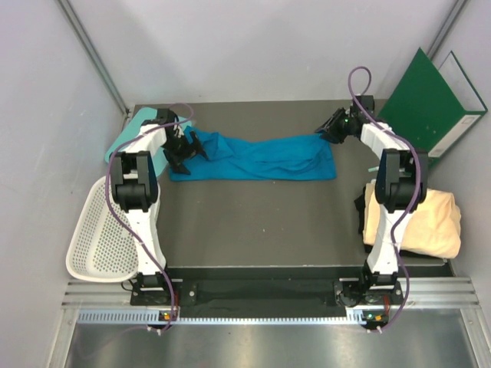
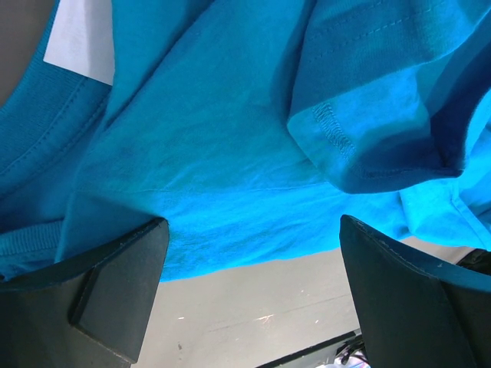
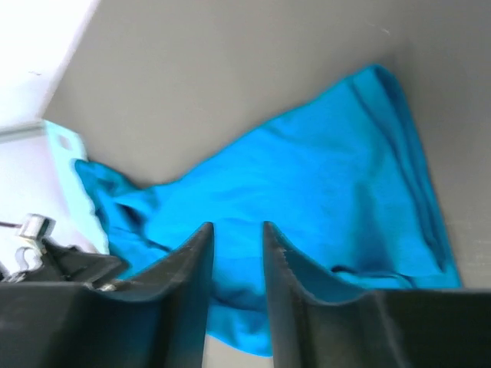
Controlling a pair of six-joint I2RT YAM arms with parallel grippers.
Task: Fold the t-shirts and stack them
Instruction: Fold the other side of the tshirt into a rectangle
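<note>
The blue t-shirt (image 1: pixel 257 159) lies across the far half of the bench (image 1: pixel 253 226), drawn out into a long, rumpled band from left to right, with one arm at each end. That spread looks like the set-up for a fold: with an end in reach of each arm, the cloth can be lifted or turned over evenly.

The left fingers (image 2: pixel 115 299) stand wide apart right over the neck end, where the white label (image 2: pixel 80 42) and the ribbed collar show. The cloth's edge runs between them, and nothing looks pinched.

The right fingers (image 3: pixel 180 307) are narrow, with only a slim gap, at the shirt's far right corner. No cloth sits between their tips; the blue behind lies well below them.

The cream t-shirt (image 1: pixel 422 222) sits as a folded bundle at the bench's right edge, well apart from the blue one. It is probably the start of the stack. The right arm (image 1: pixel 391 192) crosses its left side and hides part of it, along with something dark beside it.

A teal board (image 1: pixel 123 138) is largely covered by the left arm (image 1: pixel 134 184). A white basket (image 1: pixel 96 230) sits just beside that arm, and a green folder (image 1: pixel 426 100) leans at the far right.
</note>
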